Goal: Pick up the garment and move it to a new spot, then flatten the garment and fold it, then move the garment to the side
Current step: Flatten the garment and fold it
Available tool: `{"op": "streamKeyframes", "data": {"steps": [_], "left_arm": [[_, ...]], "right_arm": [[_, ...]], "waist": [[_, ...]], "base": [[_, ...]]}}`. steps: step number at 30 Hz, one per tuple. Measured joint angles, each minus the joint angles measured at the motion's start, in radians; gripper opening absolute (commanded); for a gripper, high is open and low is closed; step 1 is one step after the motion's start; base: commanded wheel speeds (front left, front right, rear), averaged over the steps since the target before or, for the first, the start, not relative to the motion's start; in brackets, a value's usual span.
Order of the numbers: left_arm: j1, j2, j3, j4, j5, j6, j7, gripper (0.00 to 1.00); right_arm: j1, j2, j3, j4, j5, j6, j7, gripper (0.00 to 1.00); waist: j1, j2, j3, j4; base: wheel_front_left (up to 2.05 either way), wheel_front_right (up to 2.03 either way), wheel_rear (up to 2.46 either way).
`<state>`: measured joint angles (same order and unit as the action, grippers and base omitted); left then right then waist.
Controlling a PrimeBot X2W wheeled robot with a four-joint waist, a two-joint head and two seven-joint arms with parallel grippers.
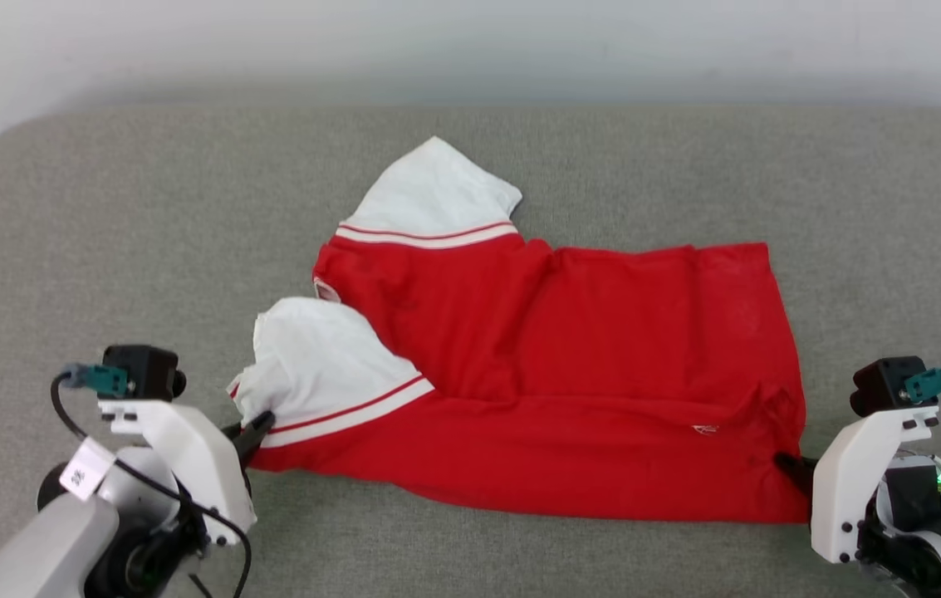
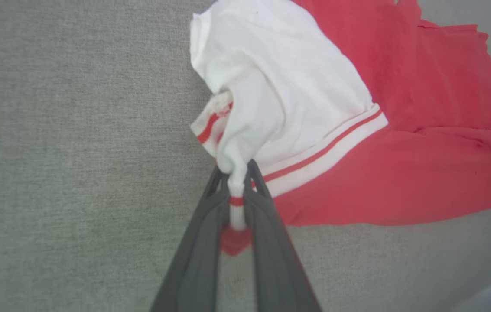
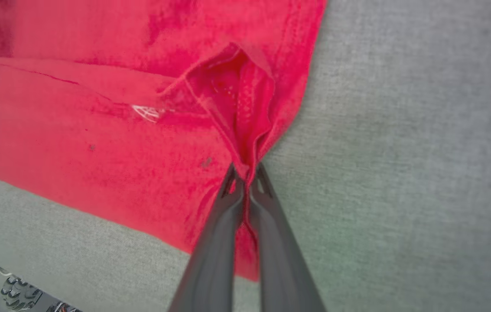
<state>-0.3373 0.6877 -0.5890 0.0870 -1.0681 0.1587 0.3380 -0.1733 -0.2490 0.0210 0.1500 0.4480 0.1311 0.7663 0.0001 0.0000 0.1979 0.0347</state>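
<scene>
A red jersey shirt [image 1: 570,374] lies spread sideways on the grey fabric-covered surface [image 1: 105,249], midway between its left and right edges. The shirt's hem points to the right edge and its white sleeves to the left. The far sleeve [image 1: 433,195] fans out toward the back edge. The near sleeve [image 1: 312,365] is crumpled, with its red-and-white striped trim showing.

The left end effector [image 1: 258,428] is pinched narrow on a bunched fold of that near sleeve, and white cloth with a red stripe is squeezed between its fingers [image 2: 262,203].

The right end effector [image 1: 786,461] is clamped tight on the near hem corner [image 3: 245,130], where the red cloth gathers into a pucker. A small white mark [image 1: 704,429] sits on the red cloth close to that corner.
</scene>
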Motion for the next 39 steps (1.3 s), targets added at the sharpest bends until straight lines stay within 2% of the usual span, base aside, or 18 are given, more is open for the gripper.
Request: {"op": "streamKeyframes", "data": {"steps": [5, 14, 19, 23, 24, 25, 26, 27, 28, 30, 35, 39], "left_arm": [[0.072, 0.000, -0.005, -0.011, -0.003, 0.016, -0.027, 0.00], [0.257, 0.024, -0.003, -0.062, -0.051, 0.085, -0.046, 0.00], [0.344, 0.020, 0.001, -0.070, -0.088, 0.107, -0.060, 0.00], [0.372, -0.011, -0.014, -0.047, -0.097, 0.114, -0.070, 0.00], [0.374, -0.028, -0.012, -0.040, -0.103, 0.114, -0.080, 0.00], [0.373, -0.038, -0.015, -0.029, -0.101, 0.113, -0.083, 0.00], [0.372, -0.040, -0.020, -0.016, -0.098, 0.107, -0.083, 0.26], [0.371, -0.046, -0.021, -0.002, -0.098, 0.102, -0.087, 0.55], [0.367, -0.056, -0.019, 0.011, -0.098, 0.095, -0.097, 0.98], [0.354, -0.074, -0.019, 0.030, -0.100, 0.078, -0.106, 1.00], [0.318, -0.079, -0.017, 0.057, -0.067, 0.055, -0.154, 1.00], [0.282, -0.075, -0.010, 0.045, -0.007, 0.066, -0.216, 1.00]], "right_arm": [[0.046, -0.016, 0.014, -0.025, 0.005, 0.000, 0.004, 0.00], [0.207, -0.018, -0.013, -0.078, 0.029, 0.000, 0.028, 0.00], [0.267, -0.012, -0.027, -0.097, 0.026, 0.000, 0.007, 0.00], [0.288, 0.010, -0.035, -0.068, 0.017, 0.000, -0.033, 0.00], [0.288, 0.014, -0.037, -0.061, 0.016, 0.000, -0.049, 0.05], [0.289, 0.014, -0.037, -0.053, 0.010, 0.000, -0.061, 0.32], [0.291, 0.016, -0.040, -0.045, 0.010, 0.000, -0.071, 0.72], [0.295, 0.022, -0.042, -0.040, 0.011, 0.000, -0.086, 1.00], [0.298, 0.026, -0.040, -0.035, 0.010, 0.000, -0.101, 1.00], [0.304, 0.026, -0.042, -0.033, 0.008, 0.000, -0.134, 1.00], [0.316, 0.041, -0.051, -0.072, -0.010, 0.000, -0.299, 1.00], [0.317, 0.054, -0.051, -0.112, -0.066, 0.000, -0.458, 1.00]], "waist": [[0.0000, 0.0000, -0.071, -0.002], [-0.0002, 0.0000, -0.205, -0.003], [-0.0002, 0.0000, -0.230, -0.009], [-0.0001, 0.0000, -0.230, -0.013], [-0.0001, 0.0000, -0.229, -0.013], [-0.0001, 0.0000, -0.228, -0.012], [-0.0002, 0.0000, -0.226, -0.011], [-0.0001, 0.0000, -0.225, -0.009], [-0.0001, 0.0000, -0.224, -0.008], [-0.0001, 0.0000, -0.222, -0.005], [-0.0001, 0.0000, -0.225, -0.003], [-0.0001, 0.0000, -0.231, -0.008]], "base": [[0.00, 0.00, 0.00], [0.00, 0.00, 0.00], [0.00, 0.00, 0.00], [0.00, 0.00, 0.00], [0.00, 0.00, 0.00], [0.00, 0.00, 0.00], [0.00, 0.00, 0.00], [0.00, 0.00, 0.00], [0.00, 0.00, 0.00], [0.00, 0.00, 0.00], [0.00, 0.00, 0.00], [0.00, 0.00, 0.00]]}}
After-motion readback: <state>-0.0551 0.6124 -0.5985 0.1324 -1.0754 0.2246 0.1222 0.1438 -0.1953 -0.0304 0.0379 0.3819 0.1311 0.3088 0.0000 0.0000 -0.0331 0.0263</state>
